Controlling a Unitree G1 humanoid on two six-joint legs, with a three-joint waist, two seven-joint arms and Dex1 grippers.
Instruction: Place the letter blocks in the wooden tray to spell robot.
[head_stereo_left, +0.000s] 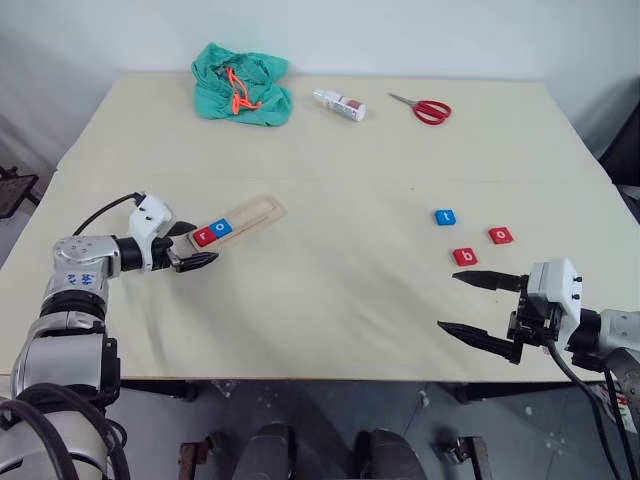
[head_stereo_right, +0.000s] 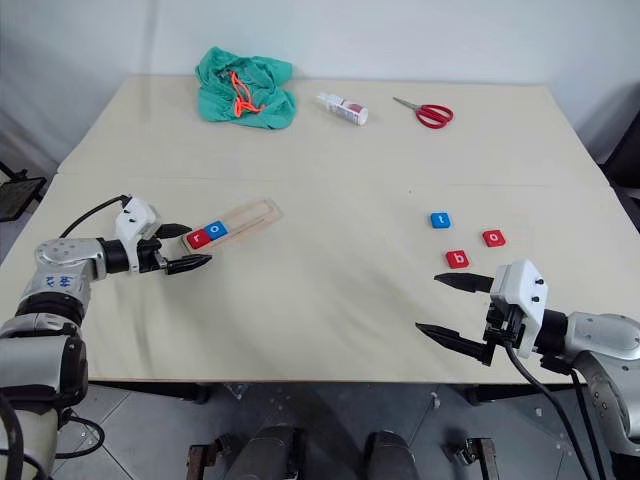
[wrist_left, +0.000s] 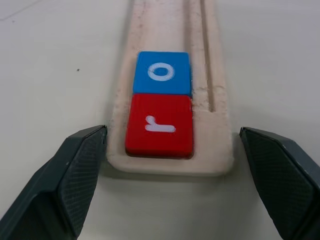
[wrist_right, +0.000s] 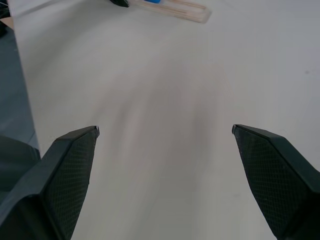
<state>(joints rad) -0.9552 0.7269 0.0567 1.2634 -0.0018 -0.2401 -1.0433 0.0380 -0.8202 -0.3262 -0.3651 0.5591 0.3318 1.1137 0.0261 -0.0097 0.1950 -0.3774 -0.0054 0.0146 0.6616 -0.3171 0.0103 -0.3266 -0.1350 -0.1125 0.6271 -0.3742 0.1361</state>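
Tray of pale wood, long and narrow with a raised rim (head_stereo_left: 250, 215), lay slantwise on the left half of the cream bench (head_stereo_left: 330, 150). At its near end sat a red square tile marked "r" (wrist_left: 159, 125), with a blue square tile marked "o" (wrist_left: 163, 73) touching it just beyond. The left claw (head_stereo_left: 197, 245) stood open at that same end, one black finger to each side of the tray's end, gripping nothing; from the wrist view I could not tell whether the fingertips (wrist_left: 82, 165) touched the rim.

Well apart, on the right half of the bench, three loose tiles lay near one another: a blue "t" (head_stereo_left: 445, 217), a red "o" (head_stereo_left: 501, 235) and a red "b" (head_stereo_left: 464, 256). The right claw (head_stereo_left: 478, 305) hung wide open and empty, just nearer the bench's front edge than the red "b".

Along the far edge lay a crumpled green cloth (head_stereo_left: 243, 84), a small white bottle (head_stereo_left: 339, 104) and red-handled scissors (head_stereo_left: 424, 108).
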